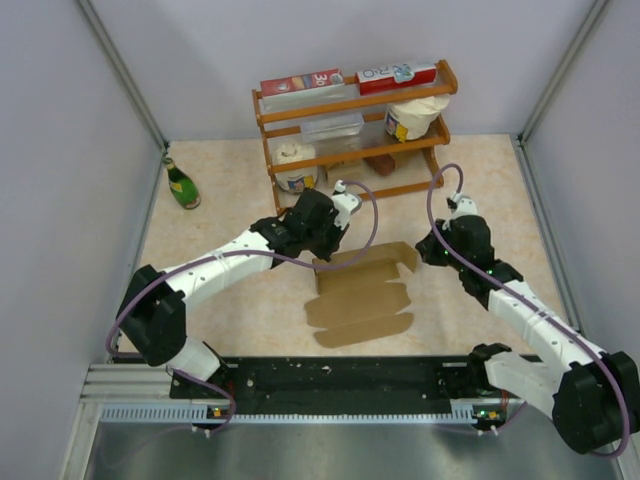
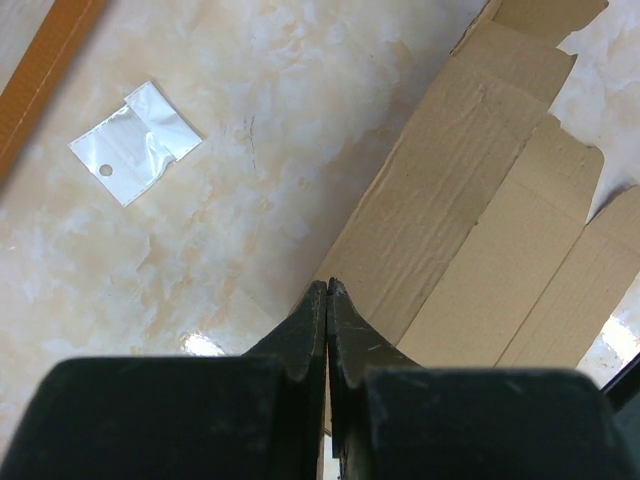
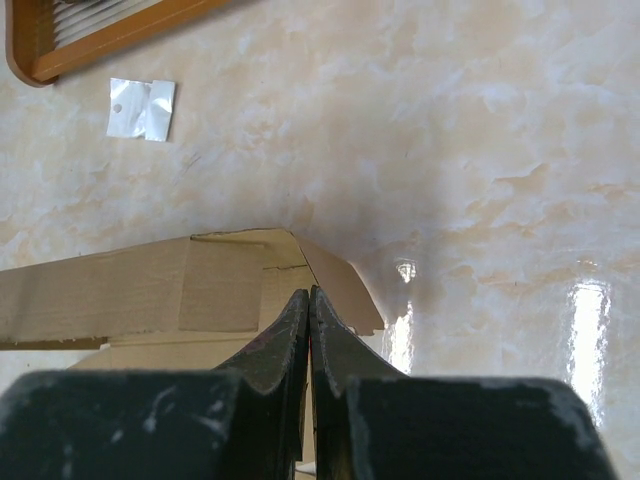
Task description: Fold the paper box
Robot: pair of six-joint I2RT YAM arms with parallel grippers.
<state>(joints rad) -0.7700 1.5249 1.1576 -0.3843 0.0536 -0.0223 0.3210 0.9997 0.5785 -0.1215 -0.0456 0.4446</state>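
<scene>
The paper box (image 1: 360, 298) is a flat brown die-cut sheet lying in the middle of the table, its far panel (image 1: 365, 260) tilted up. My left gripper (image 1: 320, 252) is shut, its tips at that panel's left end. In the left wrist view the shut left gripper (image 2: 328, 287) meets the edge of the paper box (image 2: 470, 230); I see nothing pinched between the tips. My right gripper (image 1: 428, 250) is shut beside the right end flap. From the right wrist, the right gripper (image 3: 309, 292) hovers clear of the raised panel of the paper box (image 3: 150, 285) near its bent corner flap (image 3: 345, 290).
A wooden shelf rack (image 1: 350, 135) with red cartons and white tubs stands behind the box. A green bottle (image 1: 182, 185) is at the far left. A small clear plastic bag (image 2: 135, 140) (image 3: 141, 108) lies on the table near the rack's foot (image 3: 100, 35). Walls enclose three sides.
</scene>
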